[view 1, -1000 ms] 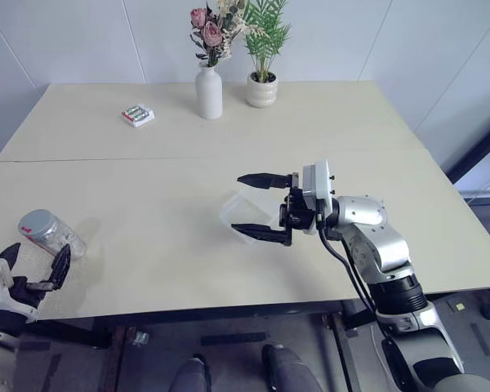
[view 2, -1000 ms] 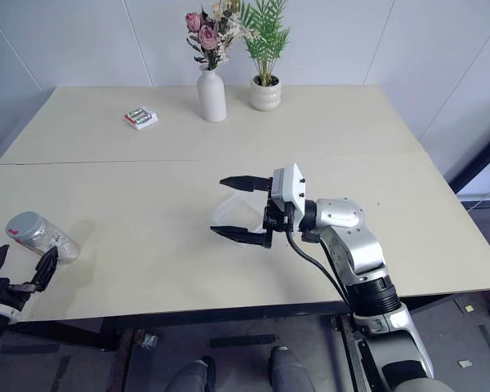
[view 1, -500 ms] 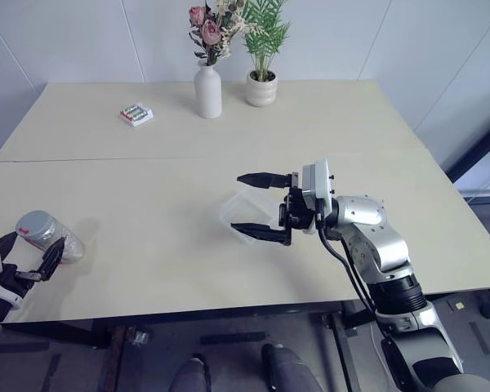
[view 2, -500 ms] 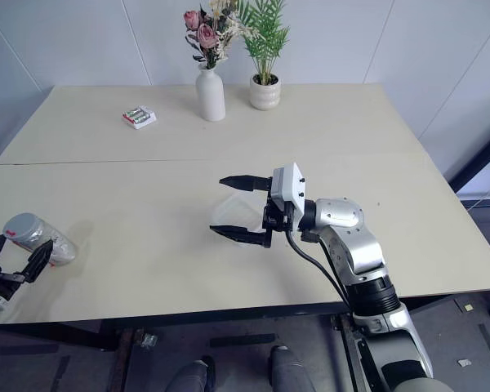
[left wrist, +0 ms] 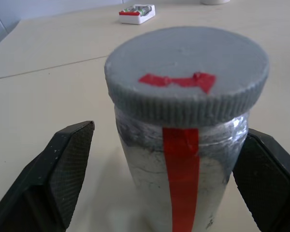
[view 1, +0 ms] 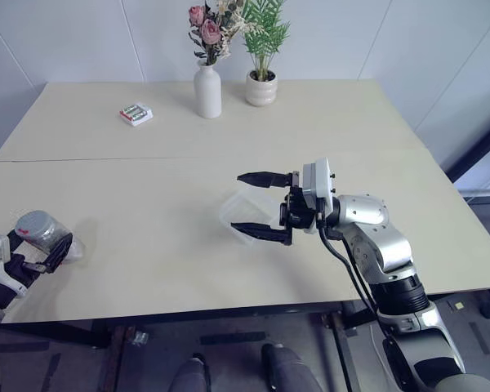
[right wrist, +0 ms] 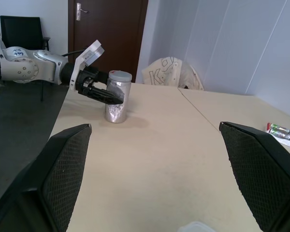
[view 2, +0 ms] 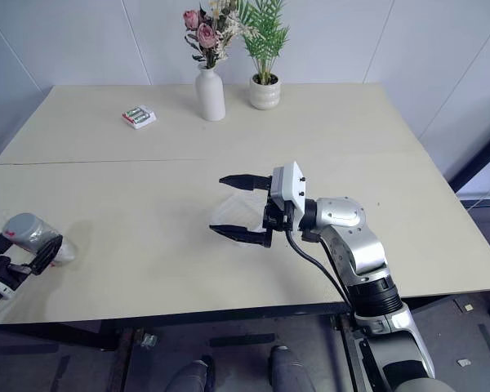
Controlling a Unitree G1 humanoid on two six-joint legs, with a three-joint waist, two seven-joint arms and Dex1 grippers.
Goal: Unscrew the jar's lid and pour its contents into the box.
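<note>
Fingers (left wrist: 67, 164) flanking jar (left wrist: 186, 125), beige table (view 1: 147, 175), white walls (view 1: 73, 37)

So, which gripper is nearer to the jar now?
The left. The left gripper has its jaws on either side of the jar, at the table's left edge. The right gripper hangs over the box, far to the jar's right.

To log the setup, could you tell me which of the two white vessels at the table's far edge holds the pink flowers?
The taller, narrow-necked white vase holds them; the squat round white pot beside it holds the green plant.
</note>
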